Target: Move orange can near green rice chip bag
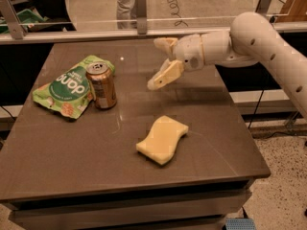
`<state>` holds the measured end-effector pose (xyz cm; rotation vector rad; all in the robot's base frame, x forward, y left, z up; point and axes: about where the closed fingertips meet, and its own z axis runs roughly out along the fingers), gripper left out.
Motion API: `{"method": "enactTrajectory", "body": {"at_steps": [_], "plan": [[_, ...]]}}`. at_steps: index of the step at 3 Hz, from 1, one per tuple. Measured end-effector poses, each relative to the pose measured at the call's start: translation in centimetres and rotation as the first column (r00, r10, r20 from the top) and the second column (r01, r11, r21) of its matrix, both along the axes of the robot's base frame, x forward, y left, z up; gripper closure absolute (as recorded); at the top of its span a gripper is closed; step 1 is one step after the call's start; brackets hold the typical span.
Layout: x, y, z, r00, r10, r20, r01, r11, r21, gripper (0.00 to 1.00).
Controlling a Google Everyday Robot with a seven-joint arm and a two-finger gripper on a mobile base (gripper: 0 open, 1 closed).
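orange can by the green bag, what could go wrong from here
The orange can stands upright touching the green rice chip bag; if its base sits partly on the pouch, it may tip. The open gripper hangs above the table beside the can, so a swing toward it could knock it over. A low retreat might brush the yellow sponge.

Orange can (101, 85) upright on dark table (216, 143), just beside the edge of the green rice chip bag (64, 87), which lies flat; contact not confirmable. Gripper (154, 63) hovers above the table on the can's side away from the bag, clear of the can, fingers spread, nothing between them. Pale yellow sponge (162, 139) lies nearer the front edge, apart from all.
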<state>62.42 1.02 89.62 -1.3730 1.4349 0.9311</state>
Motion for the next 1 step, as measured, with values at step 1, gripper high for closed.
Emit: {"method": "enactTrajectory", "body": {"at_steps": [1], "plan": [[0.96,-0.73,1.75,0.9991,-0.02,0.036,0.019,1.0,0.015,0.0]]}}
